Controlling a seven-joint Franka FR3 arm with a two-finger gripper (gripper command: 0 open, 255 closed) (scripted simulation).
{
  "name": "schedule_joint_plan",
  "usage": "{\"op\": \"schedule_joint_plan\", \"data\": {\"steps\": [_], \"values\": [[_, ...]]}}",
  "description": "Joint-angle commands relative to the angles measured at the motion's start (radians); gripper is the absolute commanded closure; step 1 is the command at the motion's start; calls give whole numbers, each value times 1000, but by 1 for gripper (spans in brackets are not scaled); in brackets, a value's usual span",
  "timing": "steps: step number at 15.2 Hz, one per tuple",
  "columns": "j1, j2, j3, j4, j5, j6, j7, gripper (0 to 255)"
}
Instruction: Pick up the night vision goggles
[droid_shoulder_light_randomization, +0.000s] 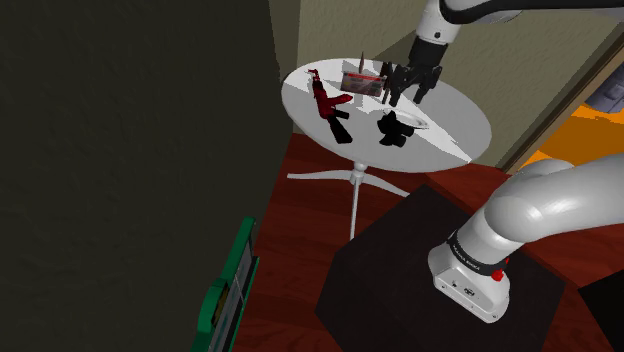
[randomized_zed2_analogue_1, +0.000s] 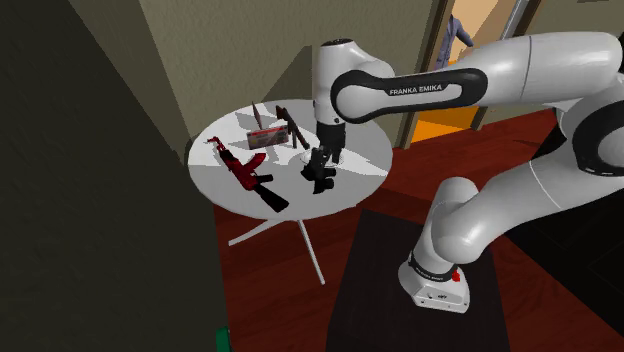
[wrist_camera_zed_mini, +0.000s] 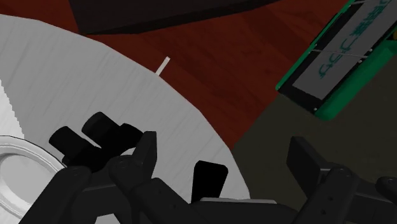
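Shoulder view: black night vision goggles (droid_shoulder_light_randomization: 395, 130) lie near the middle of the round white worktop (droid_shoulder_light_randomization: 455, 125), toward 5 o'clock, just beside a white dish (droid_shoulder_light_randomization: 420, 124). Gripper (droid_shoulder_light_randomization: 405, 92) hangs above at their 12 o'clock, not touching. Wrist view: fingers (wrist_camera_zed_mini: 145, 149) spread apart and empty, goggles beside one finger, not between. Probably needs lining up before descending.

A round white table (droid_shoulder_light_randomization: 452, 128) carries black goggles (droid_shoulder_light_randomization: 393, 130), a red-and-black gun (droid_shoulder_light_randomization: 330, 102), a pale dish (wrist_camera_zed_mini: 19, 153) and a reddish box (droid_shoulder_light_randomization: 362, 80).
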Motion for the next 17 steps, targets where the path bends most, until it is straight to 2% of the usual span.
{"op": "schedule_joint_plan", "data": {"steps": [1,9,17], "values": [[-16,49,-22,2,-13,46,-17,0],[-71,285,-120,69,-43,212,-97,0],[-117,549,-206,203,-12,335,-189,0]]}}
